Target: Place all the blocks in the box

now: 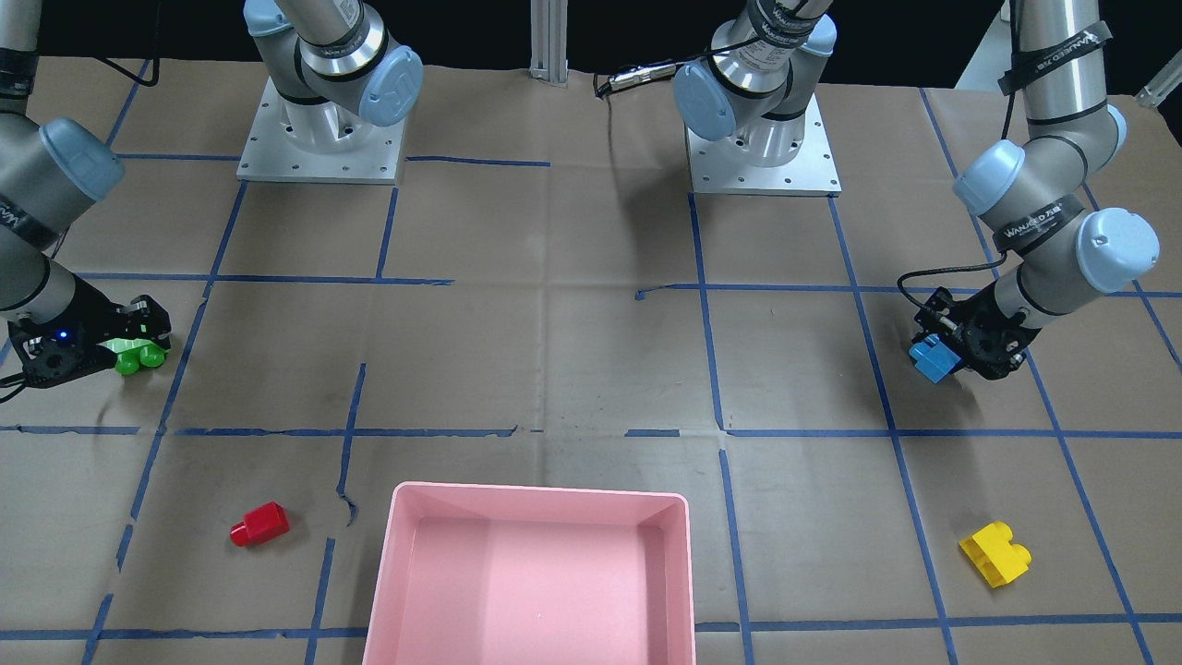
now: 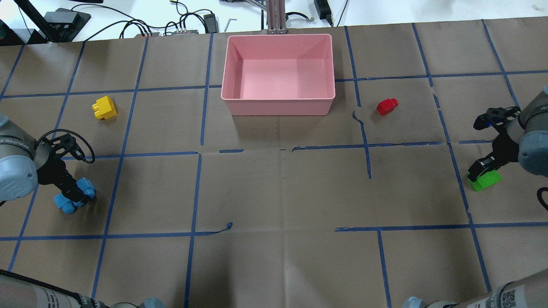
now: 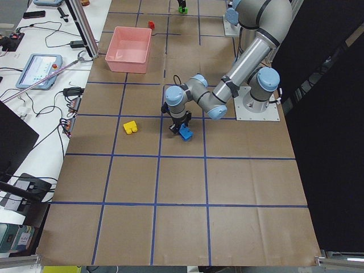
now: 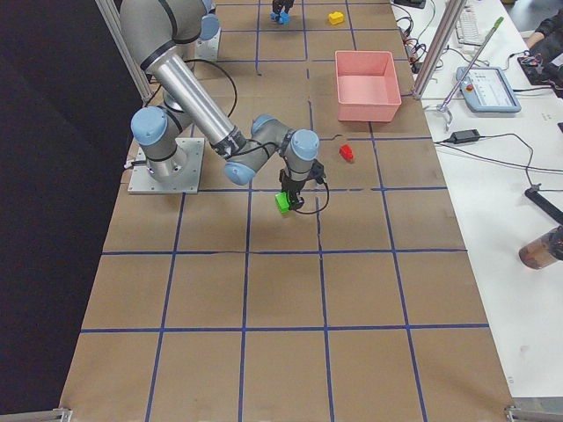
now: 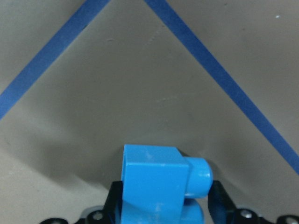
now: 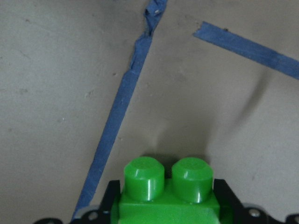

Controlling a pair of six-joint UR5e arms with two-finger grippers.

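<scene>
My left gripper is shut on the blue brick, low over the table at the left; the left wrist view shows the brick between the jaws. My right gripper is closing on the green brick at the right; it shows studs forward in the right wrist view. The yellow brick lies left of the pink box. The red brick lies right of it. The box holds nothing.
Blue tape lines cross the brown table cover. Both arm bases stand at the robot's side. Cables and devices and a metal post lie beyond the table's far edge, behind the box.
</scene>
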